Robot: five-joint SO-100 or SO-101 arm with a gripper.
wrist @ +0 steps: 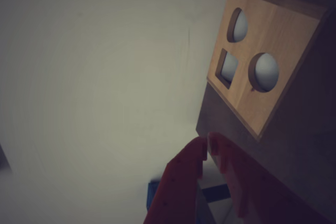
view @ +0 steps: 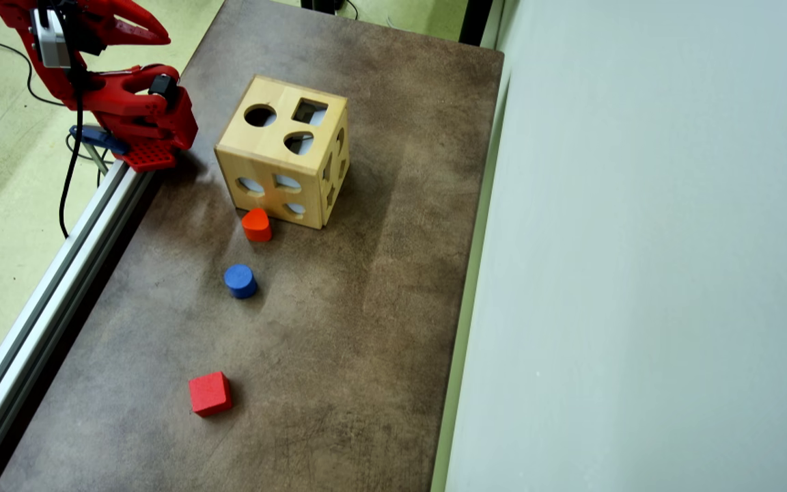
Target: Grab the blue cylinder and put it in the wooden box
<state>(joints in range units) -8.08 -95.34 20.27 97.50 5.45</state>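
Observation:
The blue cylinder stands upright on the brown table, apart from everything, and does not show in the wrist view. The wooden box sits farther up the table; in the wrist view the wooden box fills the upper right, showing cut-outs. My red gripper is folded back at the top left corner, far from the cylinder. In the wrist view the gripper has its two fingertips together, shut with nothing between them.
An orange-red heart block lies against the box's near face. A red cube sits lower on the table. An aluminium rail runs along the left edge, with a blue clamp at the arm's base. A pale wall borders the right.

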